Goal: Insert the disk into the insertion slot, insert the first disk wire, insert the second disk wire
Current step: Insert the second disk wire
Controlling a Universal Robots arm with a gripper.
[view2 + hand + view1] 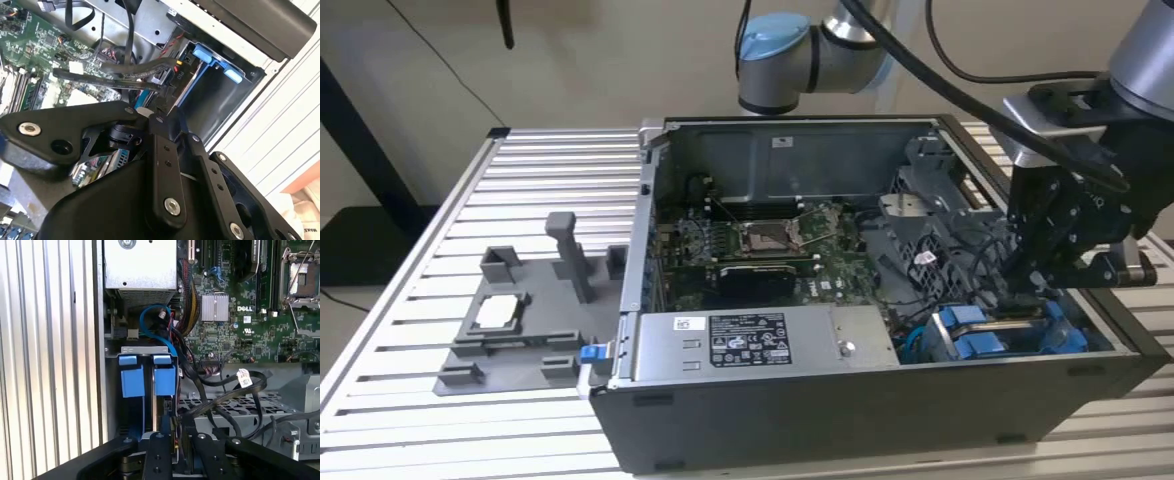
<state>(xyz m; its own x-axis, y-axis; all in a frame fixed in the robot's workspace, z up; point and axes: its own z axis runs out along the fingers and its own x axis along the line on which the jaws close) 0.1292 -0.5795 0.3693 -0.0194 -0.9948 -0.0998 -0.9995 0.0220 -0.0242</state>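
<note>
Exterior view is showing the gripper [1047,285] reaching down into the insertion slot [1007,335], where the disk [162,405] is sitting; whether it is gripping, I cannot tell. Stiff, fragile, best held by edges.

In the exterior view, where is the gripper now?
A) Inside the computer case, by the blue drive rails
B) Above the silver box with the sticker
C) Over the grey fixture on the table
A: the gripper reaches down into the computer case, beside the blue drive rails.
</note>
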